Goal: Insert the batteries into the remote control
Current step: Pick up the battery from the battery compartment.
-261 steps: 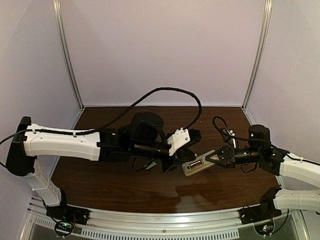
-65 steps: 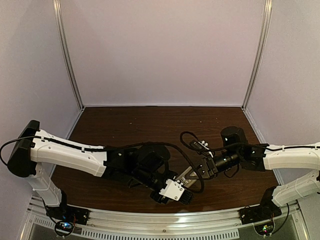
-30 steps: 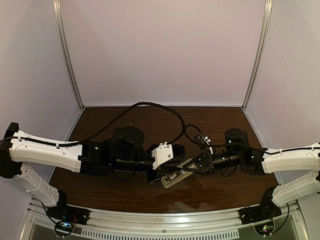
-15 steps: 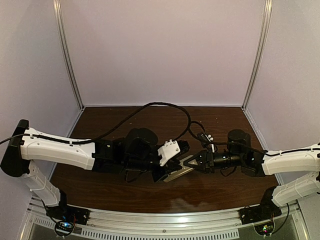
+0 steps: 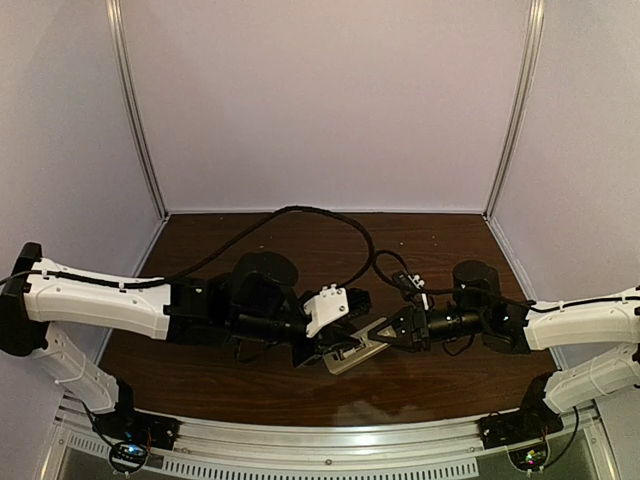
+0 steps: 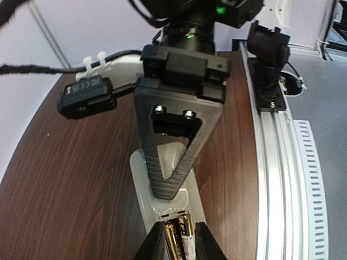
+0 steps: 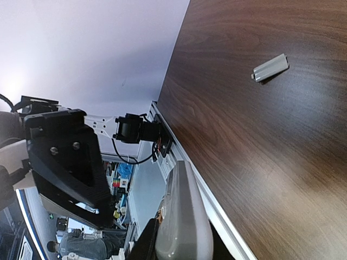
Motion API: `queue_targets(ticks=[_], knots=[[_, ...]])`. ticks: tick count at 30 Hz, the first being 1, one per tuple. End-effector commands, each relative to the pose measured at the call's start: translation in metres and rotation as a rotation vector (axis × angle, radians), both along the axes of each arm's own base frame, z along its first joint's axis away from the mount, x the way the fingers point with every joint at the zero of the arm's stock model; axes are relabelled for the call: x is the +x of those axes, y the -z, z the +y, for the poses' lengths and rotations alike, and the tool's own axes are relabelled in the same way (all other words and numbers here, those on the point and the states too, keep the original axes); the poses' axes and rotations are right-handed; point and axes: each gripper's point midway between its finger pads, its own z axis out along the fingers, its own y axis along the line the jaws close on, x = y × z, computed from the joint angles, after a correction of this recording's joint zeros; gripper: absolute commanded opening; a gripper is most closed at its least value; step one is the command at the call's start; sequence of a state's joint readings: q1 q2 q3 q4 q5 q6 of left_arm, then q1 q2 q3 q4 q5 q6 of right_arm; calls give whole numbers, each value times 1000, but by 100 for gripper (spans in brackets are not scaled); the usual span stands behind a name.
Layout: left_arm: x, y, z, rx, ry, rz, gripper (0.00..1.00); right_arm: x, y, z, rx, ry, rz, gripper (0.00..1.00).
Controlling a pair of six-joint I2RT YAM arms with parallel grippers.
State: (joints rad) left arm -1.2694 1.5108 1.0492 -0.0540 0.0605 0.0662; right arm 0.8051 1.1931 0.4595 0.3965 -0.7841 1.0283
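Note:
The white remote control (image 5: pixel 357 355) hangs above the table between both arms, back side up, with its battery compartment open. My right gripper (image 5: pixel 383 333) is shut on one end of it; in the right wrist view (image 7: pixel 181 241) the remote (image 7: pixel 184 200) shows edge-on between the jaws. My left gripper (image 6: pixel 178 227) is part open over the two gold batteries (image 6: pixel 181 241), which lie in the open compartment of the remote (image 6: pixel 168 160). The right gripper's triangular finger (image 6: pixel 154 168) lies across the remote's far end. In the top view the left gripper (image 5: pixel 335 345) hides the batteries.
A small grey battery cover (image 7: pixel 269 67) lies on the brown table (image 5: pixel 250 385). The metal rail (image 6: pixel 271 162) of the table's near edge runs close beside the remote. A black cable (image 5: pixel 300 212) loops over the table's far half.
The left gripper went to the near edge, then came back to the remote with the batteries. In the last half second both grippers and the remote shifted slightly left and nearer.

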Motion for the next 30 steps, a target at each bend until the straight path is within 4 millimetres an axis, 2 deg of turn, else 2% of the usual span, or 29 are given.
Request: queue_targets(ticks=[1, 5, 10, 14, 24, 30], knots=[[-31, -22, 16, -53, 235, -144, 22, -13, -6, 2, -19, -107, -16, 0], [-43, -9, 25, 36, 367, -223, 26, -23, -6, 2, -20, -166, -7, 0], [-47, 9, 26, 112, 425, -225, 37, -30, -9, 2, 2, -210, 16, 0], [-46, 10, 25, 107, 429, -237, 40, -34, -13, 3, 22, -234, 25, 0], [-50, 13, 20, 104, 454, -224, 38, -39, -20, 5, 63, -271, 41, 0], [-52, 14, 16, 108, 453, -247, 43, -41, -22, 6, 69, -281, 42, 0]])
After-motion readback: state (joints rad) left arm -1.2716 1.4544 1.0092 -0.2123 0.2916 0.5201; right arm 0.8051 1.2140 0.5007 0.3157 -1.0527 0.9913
